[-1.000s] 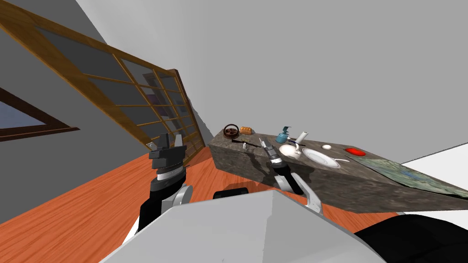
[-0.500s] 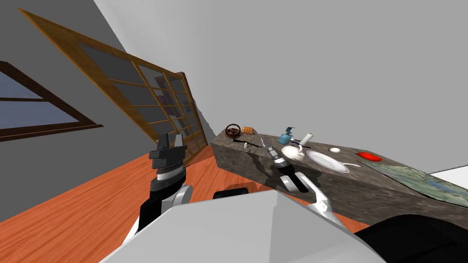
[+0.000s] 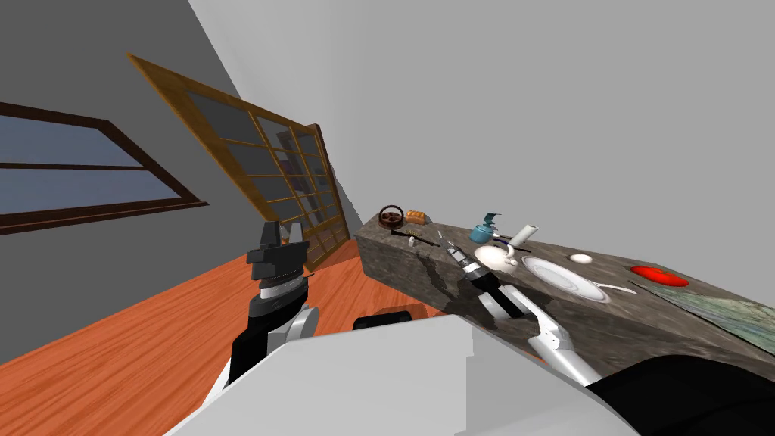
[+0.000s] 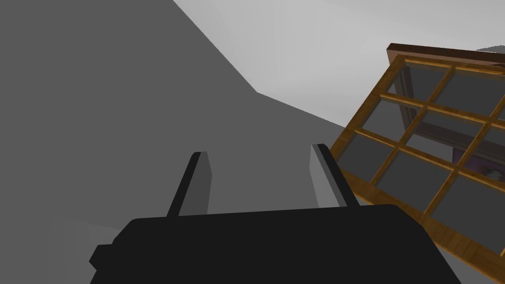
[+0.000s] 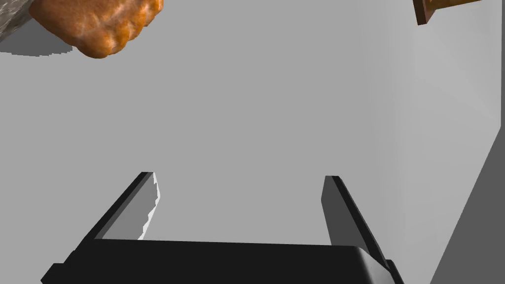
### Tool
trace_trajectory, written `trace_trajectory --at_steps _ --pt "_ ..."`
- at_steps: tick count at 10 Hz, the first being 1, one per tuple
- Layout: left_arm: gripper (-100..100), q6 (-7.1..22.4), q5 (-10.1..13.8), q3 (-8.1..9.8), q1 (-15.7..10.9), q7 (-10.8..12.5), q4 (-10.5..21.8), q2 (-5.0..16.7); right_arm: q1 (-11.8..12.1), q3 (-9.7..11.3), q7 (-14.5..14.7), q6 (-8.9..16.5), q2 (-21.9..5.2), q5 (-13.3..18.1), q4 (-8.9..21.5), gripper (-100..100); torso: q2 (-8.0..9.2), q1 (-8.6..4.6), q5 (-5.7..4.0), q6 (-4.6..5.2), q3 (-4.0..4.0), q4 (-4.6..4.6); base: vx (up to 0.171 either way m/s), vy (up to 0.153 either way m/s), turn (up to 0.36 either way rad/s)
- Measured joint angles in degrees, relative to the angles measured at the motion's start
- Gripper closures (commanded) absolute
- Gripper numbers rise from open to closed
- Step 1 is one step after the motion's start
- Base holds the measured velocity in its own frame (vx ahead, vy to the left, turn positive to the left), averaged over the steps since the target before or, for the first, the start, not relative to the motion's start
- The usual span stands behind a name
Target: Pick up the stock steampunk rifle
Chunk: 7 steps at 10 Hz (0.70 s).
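- Rifle (image 3: 415,238): a thin dark piece lying flat on the left end of the stone counter (image 3: 405,266), just nearer than the basket (image 3: 391,216) and the bread (image 3: 414,217).
- Right gripper (image 3: 446,241): reached out over the counter, its tips just right of the rifle. I cannot tell whether they touch it.
- Its fingers (image 5: 340,212) stand wide apart with nothing between them. In the right wrist view the bread lies beyond them, off to one side.
- Left gripper (image 3: 280,228): held up left of the counter and well apart from it, in front of a wood-framed glazed door (image 3: 295,174). Its fingers (image 4: 197,187) are spread and empty.
- Right of the right gripper on the counter: a white teapot (image 3: 496,257), a teal jug (image 3: 483,230) farther back, a white plate (image 3: 561,277), and a red thing (image 3: 658,275) at the far right.
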Motion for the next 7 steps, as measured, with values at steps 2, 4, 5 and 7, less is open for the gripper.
trace_trajectory --at_steps 2,4,5,7 --pt "0 0.0 0.0 0.0 0.0 0.0 0.0 0.0 -0.17 -0.39 1.13 0.2 -2.7 1.42 3.16 -100 -0.05 0.02 0.01 -0.01 -0.03 -0.01 0.003 0.02 0.12" --pt "0 0.0 0.0 0.0 0.0 0.0 0.0 0.0 0.73 -1.18 2.13 -0.23 -5.07 2.78 6.03 -100 -0.07 0.07 0.02 -0.01 -0.04 -0.01 0.006 0.028 0.117" --pt "0 0.0 0.0 0.0 0.0 0.0 0.0 0.0 1.21 -1.58 2.4 0.5 -6.89 3.67 7.0 -100 -0.09 0.1 0.03 -0.04 -0.05 -0.02 0.024 0.044 0.219" --pt "0 0.0 0.0 0.0 0.0 0.0 0.0 0.0 2.03 -1.98 3.83 1.61 -9.69 5.89 9.48 -100 -0.14 0.11 0.03 0.0 -0.08 -0.03 0.027 0.042 0.118"
